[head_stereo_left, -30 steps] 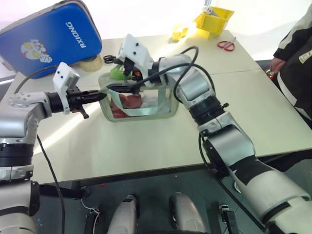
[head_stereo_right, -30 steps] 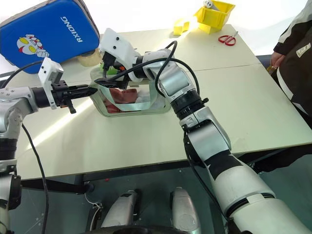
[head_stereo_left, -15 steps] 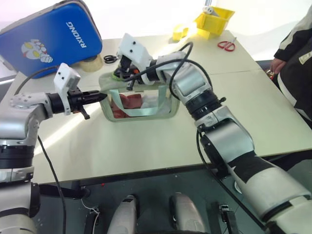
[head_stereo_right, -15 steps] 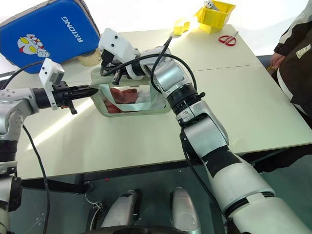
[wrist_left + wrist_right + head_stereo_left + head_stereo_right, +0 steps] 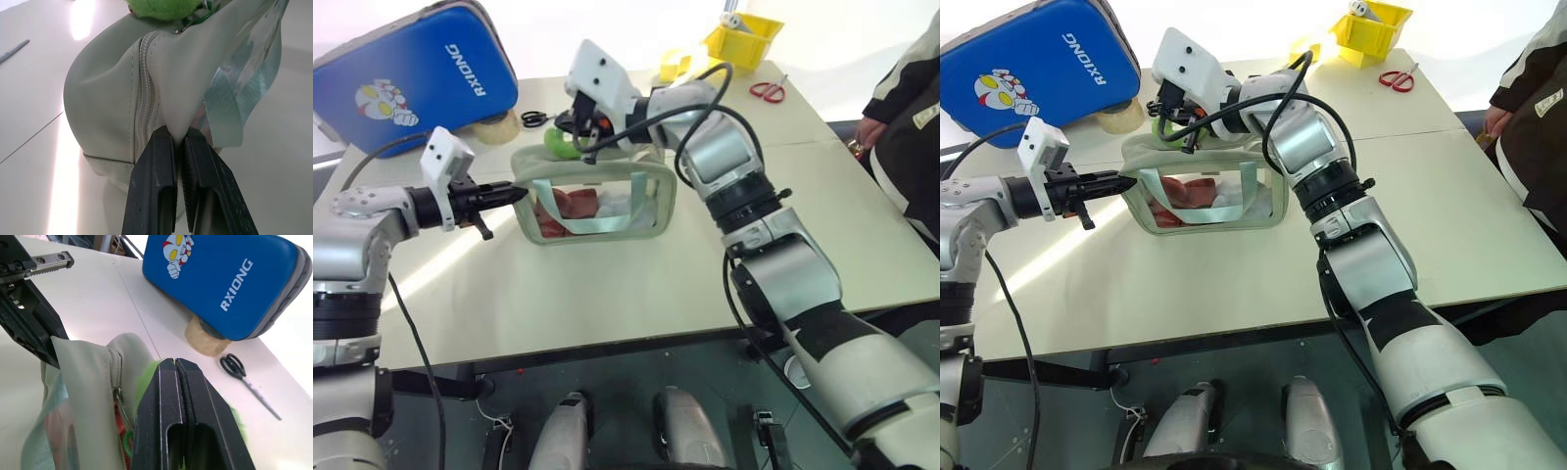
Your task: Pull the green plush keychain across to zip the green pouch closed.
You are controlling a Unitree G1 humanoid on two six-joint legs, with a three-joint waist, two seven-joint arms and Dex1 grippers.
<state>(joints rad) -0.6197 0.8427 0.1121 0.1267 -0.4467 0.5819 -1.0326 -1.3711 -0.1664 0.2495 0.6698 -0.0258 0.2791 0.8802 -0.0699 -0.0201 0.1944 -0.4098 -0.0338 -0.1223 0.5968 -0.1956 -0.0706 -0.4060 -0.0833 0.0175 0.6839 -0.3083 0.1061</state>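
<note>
The green pouch (image 5: 597,201) stands on the table with its clear window facing me; reddish and white contents show through it, and a light blue strap hangs across its front. My left gripper (image 5: 514,194) is shut on the pouch's left end corner, and its fingers (image 5: 151,171) pinch the fabric beside the zipper. The green plush keychain (image 5: 558,145) sits at the pouch's top left. My right gripper (image 5: 175,363) is shut on it from above, with green fuzz (image 5: 146,382) showing on both sides of the fingers. The zipper beside it gapes open.
A large blue hard case (image 5: 411,69) leans at the back left, with a tape roll (image 5: 494,125) and black-handled scissors (image 5: 536,118) next to it. A yellow bin (image 5: 742,39) and red scissors (image 5: 766,90) lie far right. A person (image 5: 911,117) stands at the right edge.
My right gripper has gone from open to shut at the plush and moved up and to the right. The pouch has stayed about where it was. The left arm stayed still.
</note>
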